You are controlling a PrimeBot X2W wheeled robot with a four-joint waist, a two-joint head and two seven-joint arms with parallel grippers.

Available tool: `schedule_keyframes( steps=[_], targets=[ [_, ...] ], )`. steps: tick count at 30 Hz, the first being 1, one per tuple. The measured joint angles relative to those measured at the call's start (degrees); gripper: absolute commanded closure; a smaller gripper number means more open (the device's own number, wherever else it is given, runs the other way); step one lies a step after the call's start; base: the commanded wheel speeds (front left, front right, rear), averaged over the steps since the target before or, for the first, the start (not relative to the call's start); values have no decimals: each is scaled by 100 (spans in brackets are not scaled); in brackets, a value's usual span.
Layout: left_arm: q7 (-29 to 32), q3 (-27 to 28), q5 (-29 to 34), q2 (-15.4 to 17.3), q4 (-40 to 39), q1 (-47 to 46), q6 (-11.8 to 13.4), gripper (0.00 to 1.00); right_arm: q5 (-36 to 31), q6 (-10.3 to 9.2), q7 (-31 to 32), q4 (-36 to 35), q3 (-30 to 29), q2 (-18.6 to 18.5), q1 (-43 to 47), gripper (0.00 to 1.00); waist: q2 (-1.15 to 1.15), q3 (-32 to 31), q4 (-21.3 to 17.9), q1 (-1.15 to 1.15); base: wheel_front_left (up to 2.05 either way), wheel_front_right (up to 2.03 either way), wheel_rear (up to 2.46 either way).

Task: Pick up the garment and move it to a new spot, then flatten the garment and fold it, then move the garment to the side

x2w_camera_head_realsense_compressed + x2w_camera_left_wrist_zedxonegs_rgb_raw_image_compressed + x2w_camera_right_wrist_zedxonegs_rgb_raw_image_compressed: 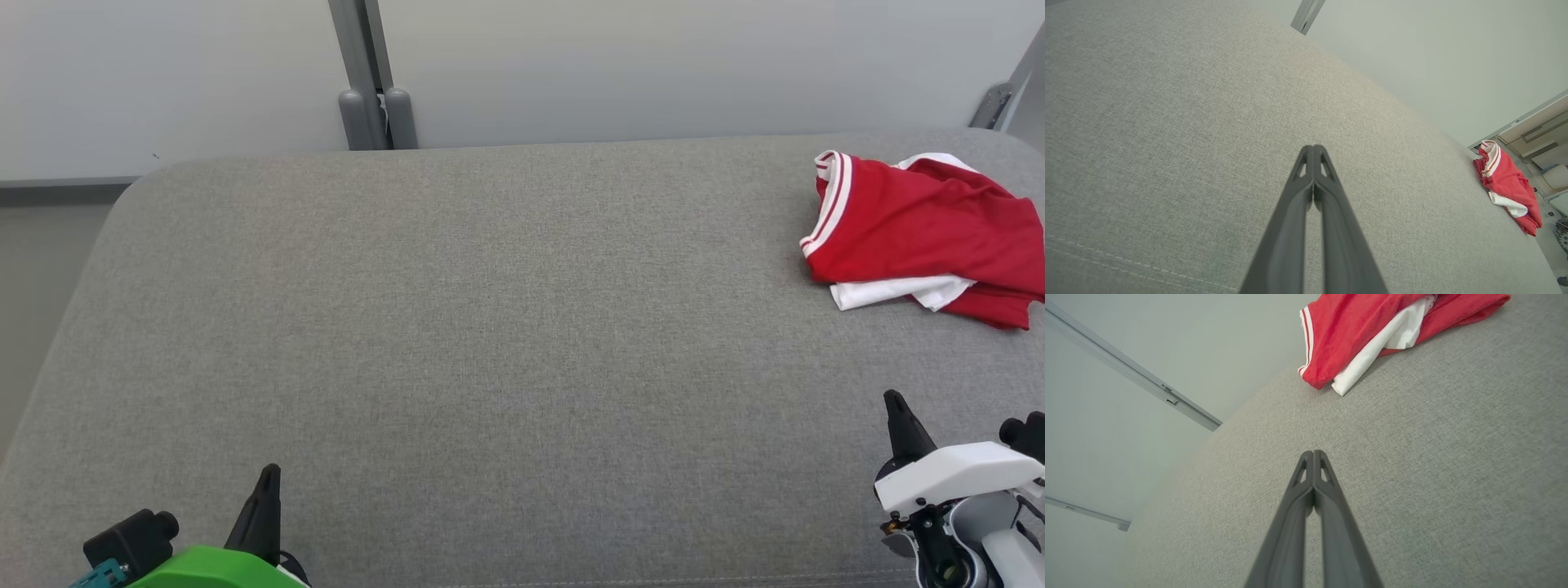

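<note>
The left gripper (268, 476) is over the near left part of the grey cushion (490, 327), with its fingers pressed together and holding nothing. The right gripper (895, 400), at the near right, also has closed, empty fingers. The red and white garment (914, 220) lies loosely folded at the far right corner of the cushion, well apart from both grippers. Behind it is a pale wall (653, 65) with a grey post (357, 57).

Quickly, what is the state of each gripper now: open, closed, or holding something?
Left gripper: closed, holding nothing.
Right gripper: closed, holding nothing; the red and white garment lies apart from it.
</note>
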Motion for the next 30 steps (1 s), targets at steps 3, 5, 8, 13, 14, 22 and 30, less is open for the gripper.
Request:
schedule_keyframes(
  steps=[3, 5, 8, 13, 14, 22, 30],
  targets=[
    [55, 45, -252, -20, 27, -30, -20, 100, 166, 44, 45, -8, -70, 51, -8, 100, 0, 3, -7, 0, 0, 0, 0],
    [75, 82, -345, -41, 64, -40, -31, 100, 280, 51, 96, -16, -113, 78, -26, 100, 0, 5, -12, 0, 0, 0, 0],
    [124, 151, -584, -66, 108, -78, -79, 100, 463, 100, 158, -36, -191, 123, -52, 100, 0, 9, -19, 0, 0, 0, 0],
    [186, 240, -909, -90, 164, -161, -148, 100, 759, 152, 248, -58, -300, 205, -103, 100, 0, 14, -32, 0, 0, 0, 0],
    [205, 257, -971, -96, 179, -165, -164, 100, 814, 167, 272, -62, -330, 222, -112, 100, 0, 15, -34, 0, 0, 0, 0],
    [305, 414, -1434, -142, 287, -281, -266, 100, 1259, 272, 400, -91, -515, 349, -118, 100, 0, 24, -53, 0, 0, 0, 0],
    [409, 579, -2019, -168, 394, -372, -327, 100, 1736, 391, 563, -125, -704, 475, -172, 100, 0, 32, -72, 0, 0, 0, 0]
  ],
)
